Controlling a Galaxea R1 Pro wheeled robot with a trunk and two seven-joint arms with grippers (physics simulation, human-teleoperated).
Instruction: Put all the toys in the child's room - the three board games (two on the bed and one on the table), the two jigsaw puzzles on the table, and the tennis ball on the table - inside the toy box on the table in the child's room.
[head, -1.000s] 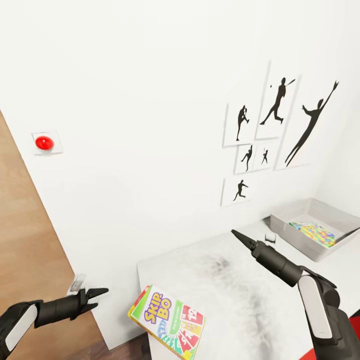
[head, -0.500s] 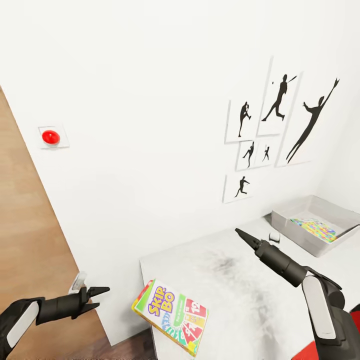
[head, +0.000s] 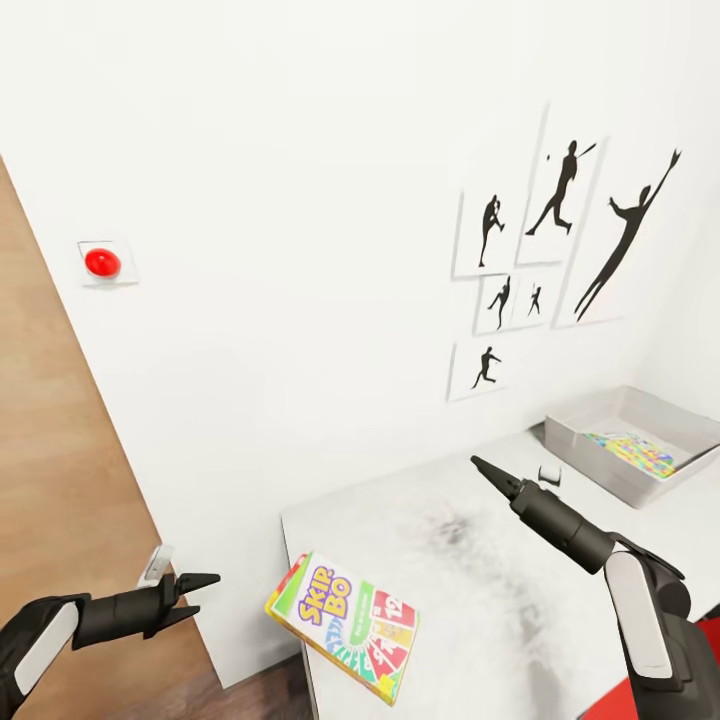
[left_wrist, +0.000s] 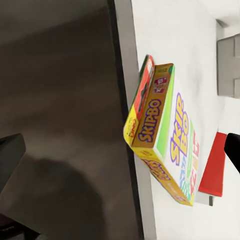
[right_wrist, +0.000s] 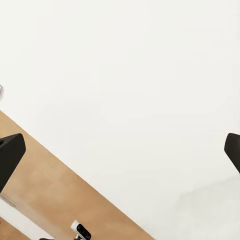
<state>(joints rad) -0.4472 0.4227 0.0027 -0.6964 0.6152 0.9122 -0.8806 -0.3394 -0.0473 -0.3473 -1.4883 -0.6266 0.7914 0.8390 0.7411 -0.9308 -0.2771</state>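
A Skip-Bo board game lies flat on the near left corner of the white table, partly over the edge. In the left wrist view the yellow-edged Skip-Bo box has a green and red edge behind it. The grey toy box stands at the table's far right, with a multicolour jigsaw puzzle inside. My left gripper hangs open off the table, left of the game. Above the table's middle, my right gripper is open and empty.
The small white object seen beside the toy box is my right wrist camera. Baseball silhouette pictures hang on the white wall behind. A red button is on the wall at left, beside a brown wood surface.
The whole view has shifted slightly, so the camera moved. Both arms keep their pose and the game stays on the table corner.
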